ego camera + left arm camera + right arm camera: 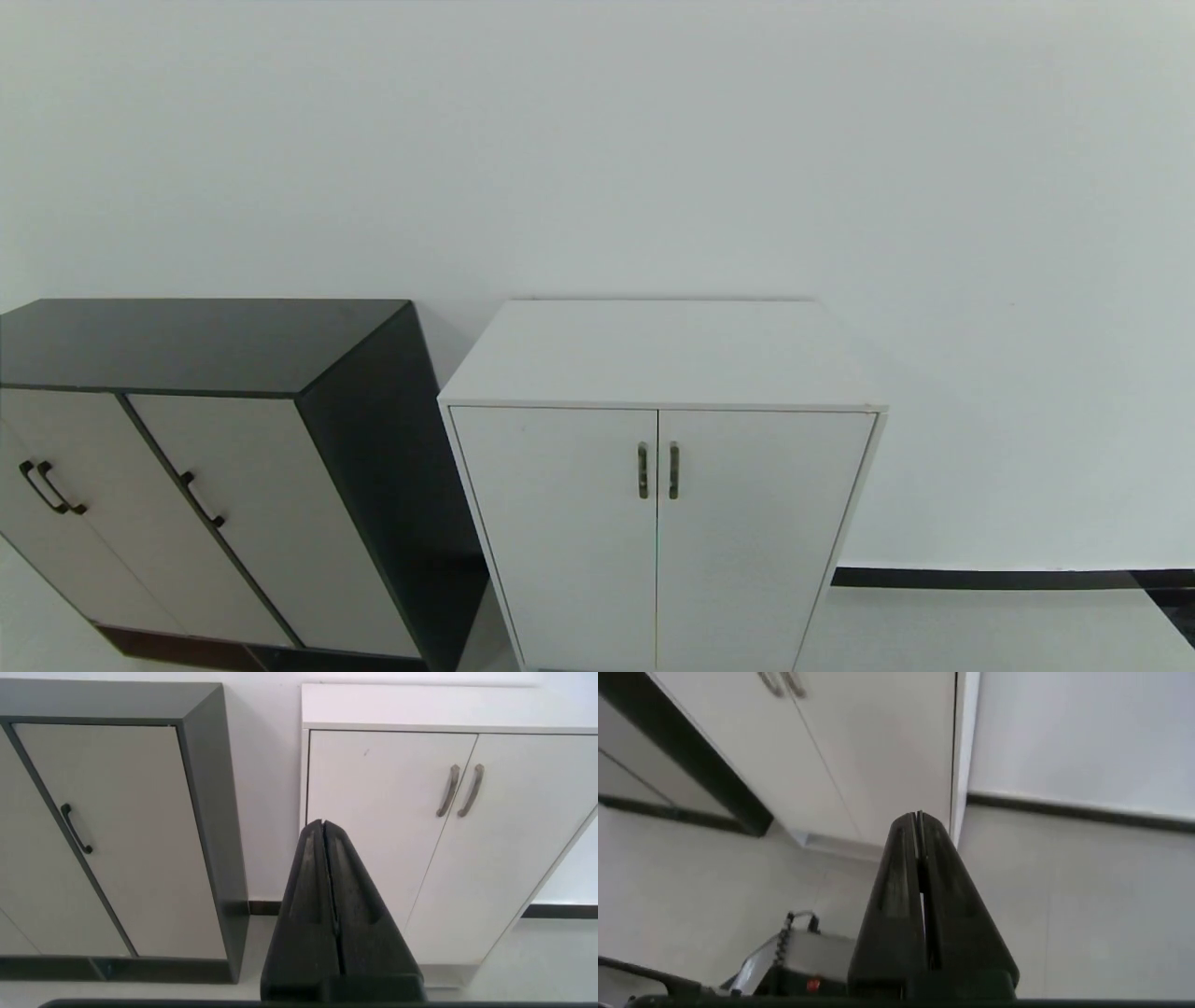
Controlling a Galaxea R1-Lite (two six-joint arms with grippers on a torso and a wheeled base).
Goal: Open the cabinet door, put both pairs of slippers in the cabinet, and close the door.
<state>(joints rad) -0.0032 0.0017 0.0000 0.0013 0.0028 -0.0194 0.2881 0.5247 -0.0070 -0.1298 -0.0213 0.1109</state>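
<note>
White cabinet (560,523): smooth matt laminate. Its handles (642,469): brushed metal. Dark cabinet (373,467) at 9 o'clock: faintly glossy top.

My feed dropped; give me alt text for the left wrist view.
The left tool, shut and empty, points at a closed white two-door cabinet whose two handles sit side by side at the centre seam. A dark-framed cabinet stands beside it.

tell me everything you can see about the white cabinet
The white cabinet is a plain matte box, like painted board, with a flat top and two doors, both shut. Two slim upright metallic handles sit side by side where the doors meet. It stands on the floor against the wall, a narrow gap from the dark cabinet on the robot's left.
</note>
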